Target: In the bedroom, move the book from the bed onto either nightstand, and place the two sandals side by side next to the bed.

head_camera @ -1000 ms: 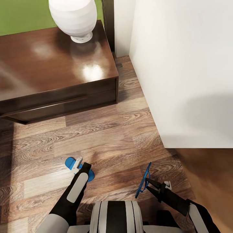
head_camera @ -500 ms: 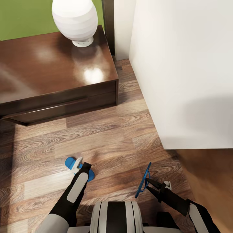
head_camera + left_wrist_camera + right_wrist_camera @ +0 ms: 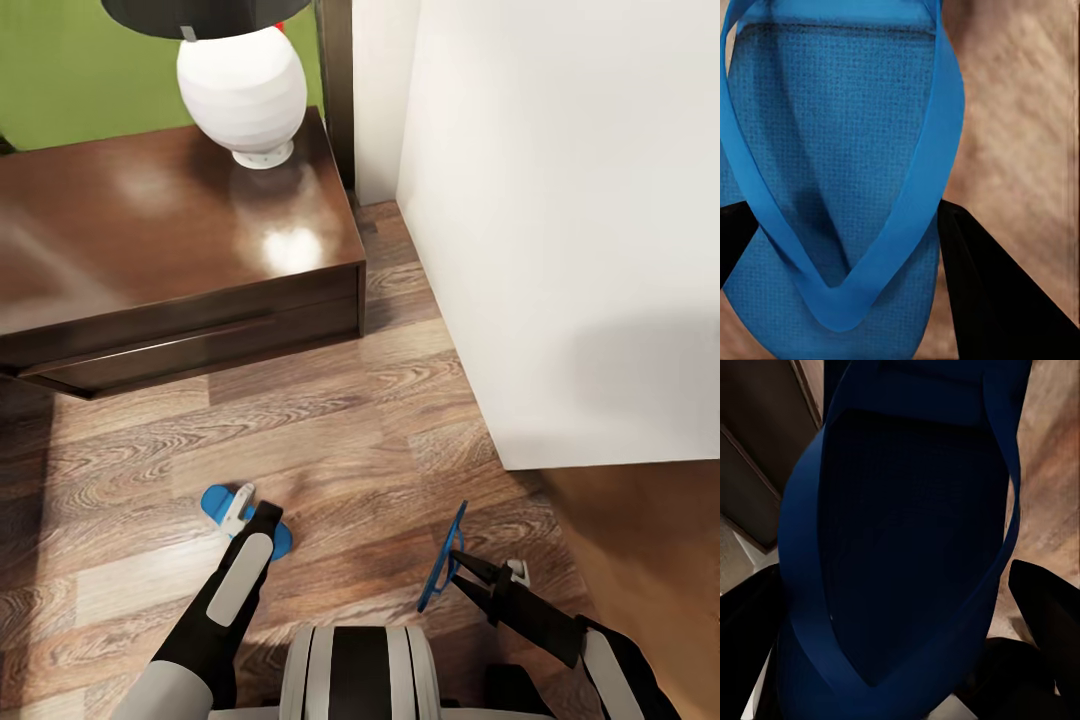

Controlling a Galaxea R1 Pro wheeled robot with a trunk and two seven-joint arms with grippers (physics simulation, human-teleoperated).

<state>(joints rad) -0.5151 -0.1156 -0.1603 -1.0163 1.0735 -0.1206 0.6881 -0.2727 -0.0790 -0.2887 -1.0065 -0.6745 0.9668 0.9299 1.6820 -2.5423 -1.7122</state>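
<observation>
Two bright blue sandals are in my grippers, low over the wood floor. My left gripper (image 3: 243, 516) is shut on one sandal (image 3: 213, 503), which lies flat just above the planks; the left wrist view has its strap and sole (image 3: 832, 150) between the dark fingers (image 3: 997, 300). My right gripper (image 3: 462, 565) is shut on the other sandal (image 3: 452, 535), held on edge; it looks dark in the right wrist view (image 3: 907, 547). The nightstand (image 3: 150, 240) stands ahead on the left, a white wall on the right. The book is out of view.
A white lamp (image 3: 242, 90) with a dark shade stands on the nightstand's far right corner. A brown surface runs beside my right arm. A strip of bare floor (image 3: 330, 440) lies between nightstand, white wall and my arms. A green wall is behind.
The head view has tilted up a little, so the nightstand sits lower in the picture and the lamp shade now shows. Both arms and sandals hold their places.
</observation>
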